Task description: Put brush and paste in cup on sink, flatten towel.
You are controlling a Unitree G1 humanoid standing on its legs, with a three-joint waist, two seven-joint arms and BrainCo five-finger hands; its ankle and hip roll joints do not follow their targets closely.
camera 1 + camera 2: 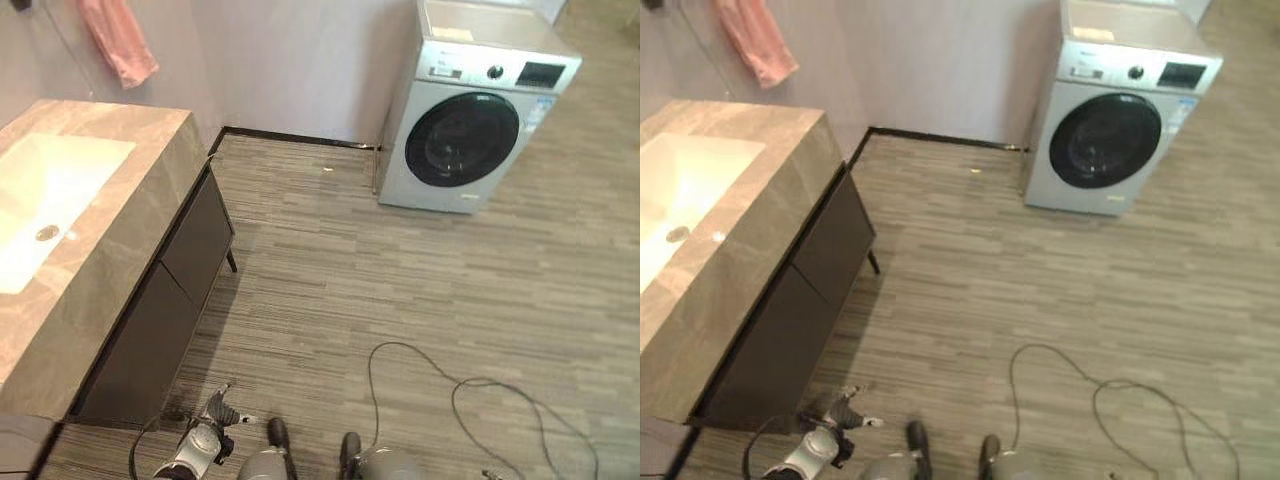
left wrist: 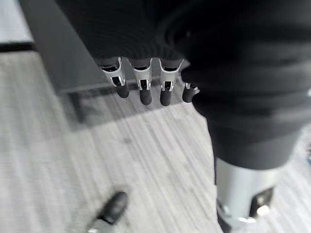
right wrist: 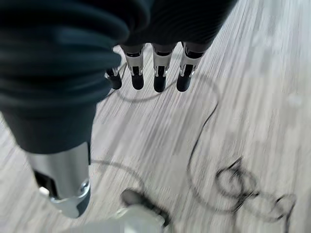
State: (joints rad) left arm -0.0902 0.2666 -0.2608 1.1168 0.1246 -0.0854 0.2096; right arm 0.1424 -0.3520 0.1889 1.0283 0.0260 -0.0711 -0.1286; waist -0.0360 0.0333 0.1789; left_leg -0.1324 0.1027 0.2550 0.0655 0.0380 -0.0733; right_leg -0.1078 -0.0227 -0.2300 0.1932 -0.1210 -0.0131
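Note:
A pink towel (image 1: 118, 40) hangs bunched on the wall at the far left, above the stone sink counter (image 1: 120, 240). The counter holds a pale basin (image 1: 50, 190) with a round drain. My left hand (image 1: 205, 438) hangs well above the floor beside the counter's front corner. In the left wrist view its fingers (image 2: 142, 85) are straight and hold nothing, with plank floor past them. My right hand (image 3: 159, 75) also hangs over the floor, fingers straight and with nothing in them.
A dark cabinet (image 1: 170, 300) fills the space under the counter. A silver front-loading washing machine (image 1: 470, 110) stands against the far wall on the right. Striped plank floor (image 1: 400, 270) stretches between the two.

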